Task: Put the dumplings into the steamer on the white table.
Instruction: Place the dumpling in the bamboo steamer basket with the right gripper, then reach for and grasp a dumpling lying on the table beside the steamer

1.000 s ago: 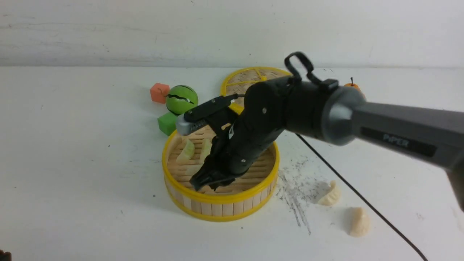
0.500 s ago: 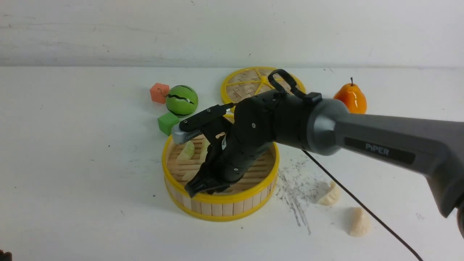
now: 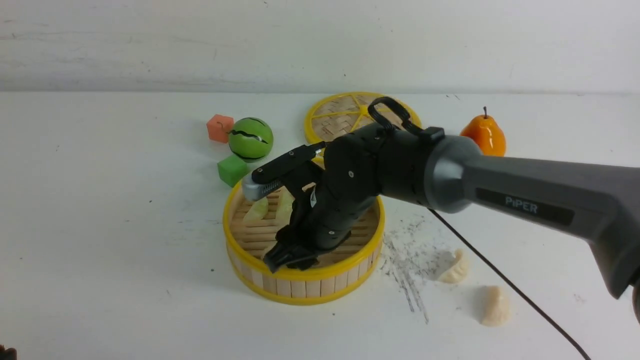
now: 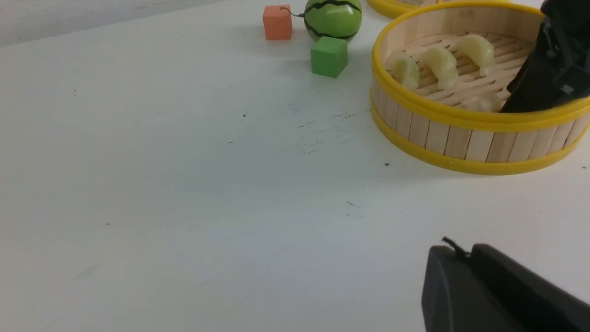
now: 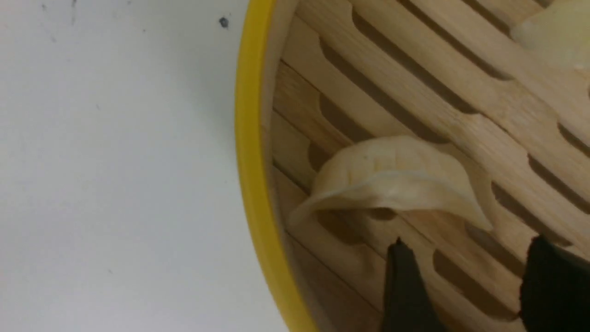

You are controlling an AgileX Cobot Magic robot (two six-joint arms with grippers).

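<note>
Right end effector (image 5: 468,251) jaws wide, empty; cream dumpling (image 5: 392,184) lies just off its tips on steamer (image 3: 305,287) floor. Four dumplings (image 4: 440,62) in steamer, two loose dumplings (image 3: 455,268) on desk (image 3: 100,225). Left end effector (image 4: 484,290) seems closed. Half-second ago right jaws were narrower.

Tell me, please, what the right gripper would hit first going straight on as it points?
Likely the cream dumpling just ahead of the right gripper, on the steamer floor; depth unclear.

The white table (image 3: 100,225) holds a round yellow-rimmed bamboo steamer (image 3: 305,289) under the right gripper (image 3: 290,261), two cream dumplings (image 3: 455,269) to its right.
</note>
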